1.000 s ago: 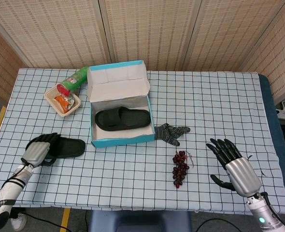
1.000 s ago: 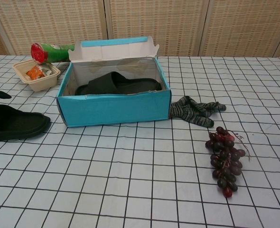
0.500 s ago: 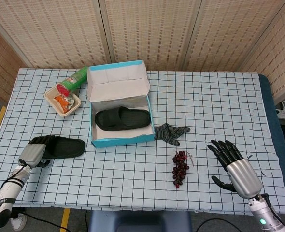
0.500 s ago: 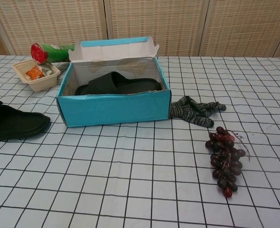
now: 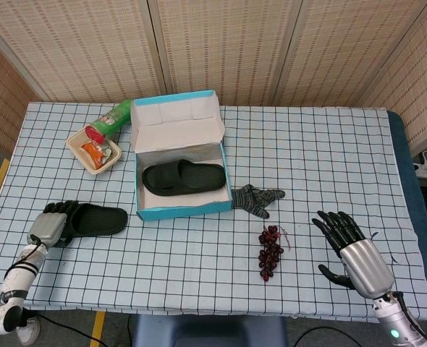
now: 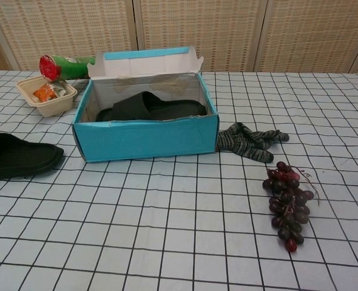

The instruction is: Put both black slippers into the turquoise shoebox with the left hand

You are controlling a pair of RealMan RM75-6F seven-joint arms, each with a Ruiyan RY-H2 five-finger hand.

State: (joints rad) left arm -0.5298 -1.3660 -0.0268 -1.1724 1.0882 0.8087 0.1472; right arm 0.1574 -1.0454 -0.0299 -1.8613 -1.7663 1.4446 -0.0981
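Observation:
One black slipper lies inside the open turquoise shoebox, also seen in the chest view as slipper and shoebox. The second black slipper lies flat on the checked cloth left of the box, and its right part shows at the chest view's left edge. My left hand sits at this slipper's left end with its dark fingers curled over the end, gripping it. My right hand hovers open near the front right, fingers spread, holding nothing.
A bunch of dark grapes lies in front of the box's right side, with a grey striped sock beside the box. A tray of snacks and a green can sit behind the left slipper.
My left hand has drawn back a little to the left and its fingers have come down over the slipper's end. The slipper and the right hand have stayed put.

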